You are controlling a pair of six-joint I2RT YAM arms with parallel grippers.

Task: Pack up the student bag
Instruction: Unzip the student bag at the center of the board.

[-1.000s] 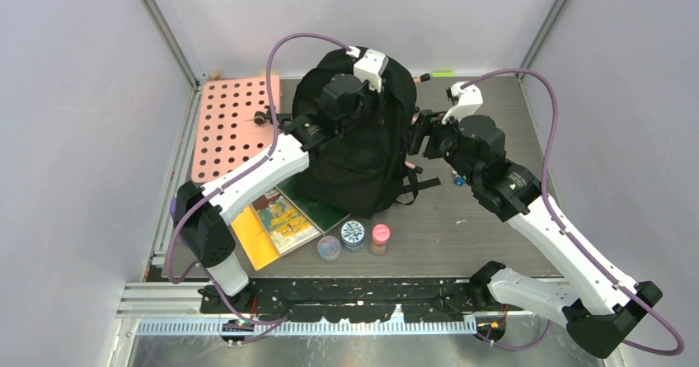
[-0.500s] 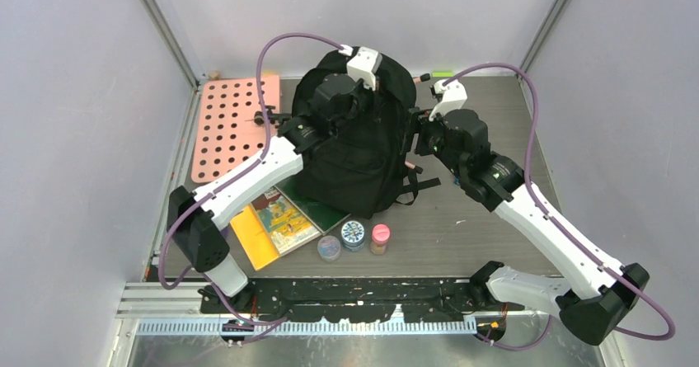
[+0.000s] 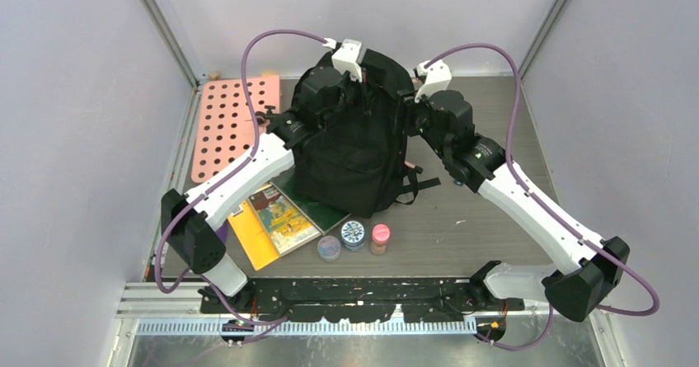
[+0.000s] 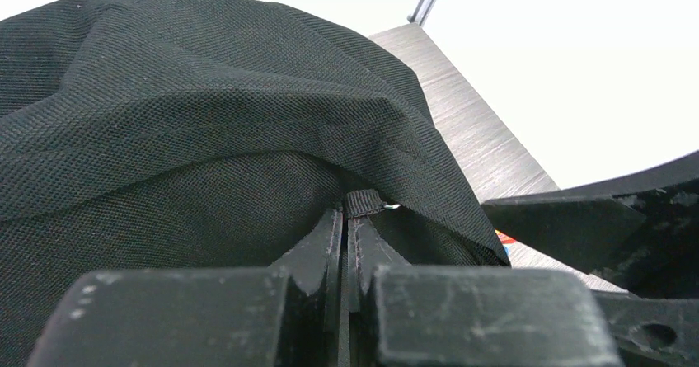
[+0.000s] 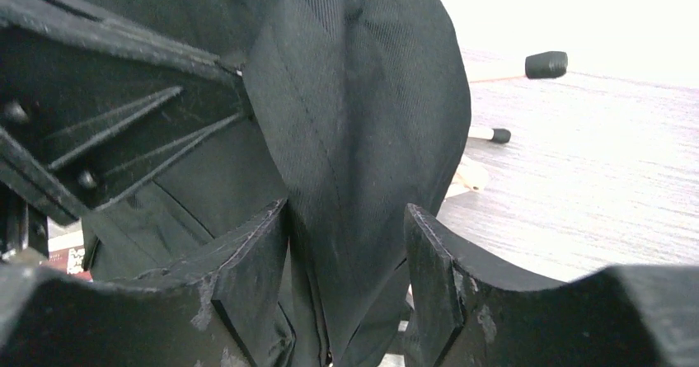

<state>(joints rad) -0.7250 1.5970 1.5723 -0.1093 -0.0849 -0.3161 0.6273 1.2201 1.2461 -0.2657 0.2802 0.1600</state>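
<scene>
The student bag (image 3: 356,152), a big black backpack, stands at the middle back of the table. My left gripper (image 3: 348,101) is at its top; in the left wrist view it (image 4: 347,218) is shut on a black webbing pull tab (image 4: 363,204) that comes out from under a fabric flap of the bag (image 4: 206,128). My right gripper (image 3: 410,118) is at the bag's upper right side. In the right wrist view it (image 5: 346,227) is open, and its fingers straddle an upright fold of bag fabric (image 5: 363,119) without pinching it.
A pink pegboard (image 3: 231,124) lies at the back left. Books (image 3: 274,223) lie partly under the bag's front left. Three small jars (image 3: 354,235) stand in front of it. Black-capped markers (image 5: 544,63) lie on the table behind the bag.
Both arms have moved toward the back. My right gripper has swung left up to the bag's side, around a fold. My left gripper has shifted left and back at the bag's top.
</scene>
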